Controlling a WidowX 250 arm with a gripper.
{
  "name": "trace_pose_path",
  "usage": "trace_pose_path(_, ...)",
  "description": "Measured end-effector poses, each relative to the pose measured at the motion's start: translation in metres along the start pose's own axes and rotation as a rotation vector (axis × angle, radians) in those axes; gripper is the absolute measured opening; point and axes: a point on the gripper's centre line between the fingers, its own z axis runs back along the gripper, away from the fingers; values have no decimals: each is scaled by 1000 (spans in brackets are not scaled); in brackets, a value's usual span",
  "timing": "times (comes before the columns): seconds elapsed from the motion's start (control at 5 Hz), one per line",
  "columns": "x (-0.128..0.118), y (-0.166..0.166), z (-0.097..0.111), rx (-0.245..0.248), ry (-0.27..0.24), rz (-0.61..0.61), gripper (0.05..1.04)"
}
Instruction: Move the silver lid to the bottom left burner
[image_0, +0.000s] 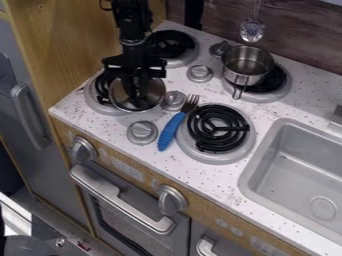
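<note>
The black gripper (135, 90) hangs straight down over the front left burner, at the middle of the silver lid. This round lid (155, 94) has a glassy, see-through centre and a thin metal rim. It covers the right part of the bottom left burner (95, 103), whose black coil and silver ring show to its left. The gripper hides the lid's centre, and I cannot tell whether the lid rests flat on the coil.
A blue-handled fork (172, 127) lies between the lid and the front right burner (217, 128). A silver pot (247, 64) stands on the back right burner. Several silver knobs sit among the burners. The sink (294, 165) is at the right, and a wooden wall (73, 50) rises at the left.
</note>
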Motion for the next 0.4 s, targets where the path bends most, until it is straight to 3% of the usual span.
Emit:
trace_pose_path(0.2, 9, 16, -11, 9, 7, 34, 267)
trace_pose_path(0.4, 23, 26, -14, -16, -6, 71, 267)
